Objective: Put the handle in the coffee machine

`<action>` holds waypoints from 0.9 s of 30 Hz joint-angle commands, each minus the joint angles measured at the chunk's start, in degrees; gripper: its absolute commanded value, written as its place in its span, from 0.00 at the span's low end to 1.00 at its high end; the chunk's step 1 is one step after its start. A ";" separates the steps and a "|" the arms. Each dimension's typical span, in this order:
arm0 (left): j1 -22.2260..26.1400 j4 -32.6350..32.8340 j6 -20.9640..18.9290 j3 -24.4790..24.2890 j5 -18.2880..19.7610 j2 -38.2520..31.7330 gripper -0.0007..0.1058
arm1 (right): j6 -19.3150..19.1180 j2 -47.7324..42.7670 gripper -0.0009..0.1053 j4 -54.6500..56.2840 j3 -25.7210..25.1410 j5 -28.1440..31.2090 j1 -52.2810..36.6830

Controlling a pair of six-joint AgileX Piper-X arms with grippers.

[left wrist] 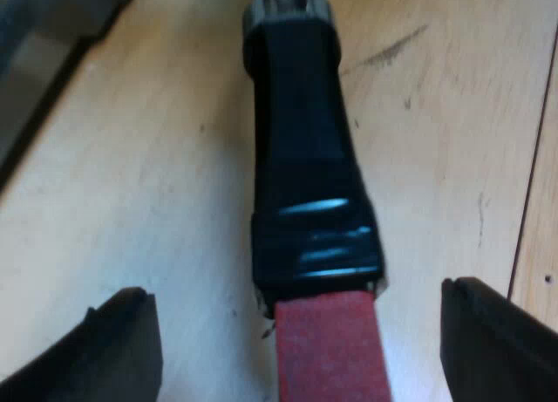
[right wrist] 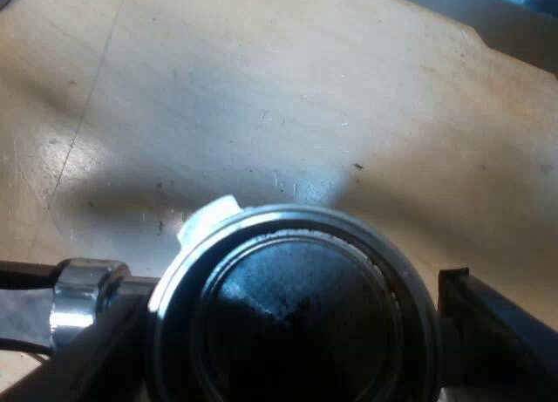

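The metal holder (right wrist: pixel 292 306) faces up in the right wrist view, its round basket dark inside with a bright steel rim. My right gripper (right wrist: pixel 279 341) is shut on the basket, one finger against each side of the rim. The holder's dark handle (left wrist: pixel 305 158) runs out over the wooden table and ends in red (left wrist: pixel 331 350). My left gripper (left wrist: pixel 301 332) stands open around that red end, its fingers (left wrist: pixel 122 350) wide apart and clear of the handle on both sides.
The pale wooden table (right wrist: pixel 261 88) lies under everything, with a plank seam (left wrist: pixel 532 175) beside the handle. A dark, flat-edged object (left wrist: pixel 44 44) sits on the table near the handle's metal neck. A grey edge (right wrist: pixel 514 27) borders the table beyond the basket.
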 commanded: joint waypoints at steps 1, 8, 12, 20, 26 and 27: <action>-0.29 -1.05 -0.51 -0.13 0.85 2.01 0.65 | 0.20 -0.99 0.01 -0.82 -0.82 -0.84 -0.09; -0.29 -1.89 -0.23 -0.13 1.56 3.87 0.65 | 0.20 -0.99 0.01 -0.82 -0.82 -0.64 -0.09; -0.29 -1.89 -0.05 -0.13 1.56 3.87 0.64 | 0.20 -0.99 0.01 -0.82 -0.82 -0.64 -0.09; -0.29 -1.89 -0.05 -0.13 1.56 3.87 0.50 | 0.20 -0.99 0.01 -0.82 -0.82 -0.64 -0.09; -0.29 -0.95 -0.05 -0.13 3.40 3.87 0.08 | 0.20 -0.99 0.01 -0.82 -0.82 -0.64 -0.09; -0.29 -0.95 -0.05 -0.13 3.40 3.87 0.01 | 0.20 -0.99 0.01 -0.82 -0.82 -0.64 -0.09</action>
